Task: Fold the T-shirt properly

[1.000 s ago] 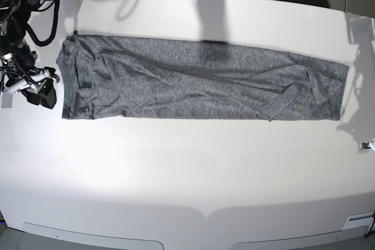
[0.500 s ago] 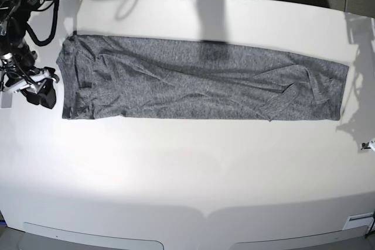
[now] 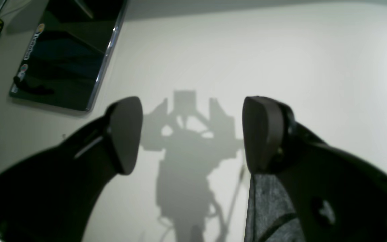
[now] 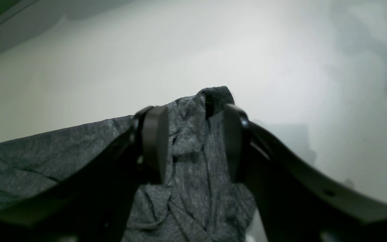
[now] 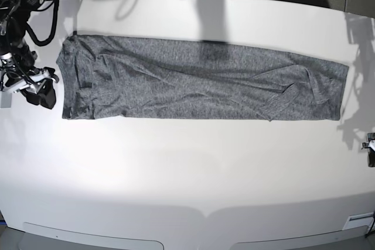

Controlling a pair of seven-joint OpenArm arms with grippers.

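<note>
Broadly, the T-shirt (image 5: 199,79) lies as one long, wrinkled grey band across the far half of the white table (image 5: 187,168), its long edges running side to side and its two short ends stopping short of the table's side edges. All the near half of the table is bare white surface, and a narrower bare strip runs between the shirt's far edge and the table's back rim. The right gripper (image 5: 41,89) sits just off the shirt's end at the base view's left side, over bare table; in its wrist view the jaws stand apart with nothing between them, and the folded, rumpled end of the fabric (image 4: 193,161) shows beyond the gap. The left gripper (image 3: 191,134) is spread wide and empty above bare table, only a corner of grey fabric (image 3: 267,208) showing under one finger; in the base view just a sliver of it shows at the right border. A dark flat device (image 3: 69,50) lies beside it, cut off by the frame and too dim to identify.
</note>
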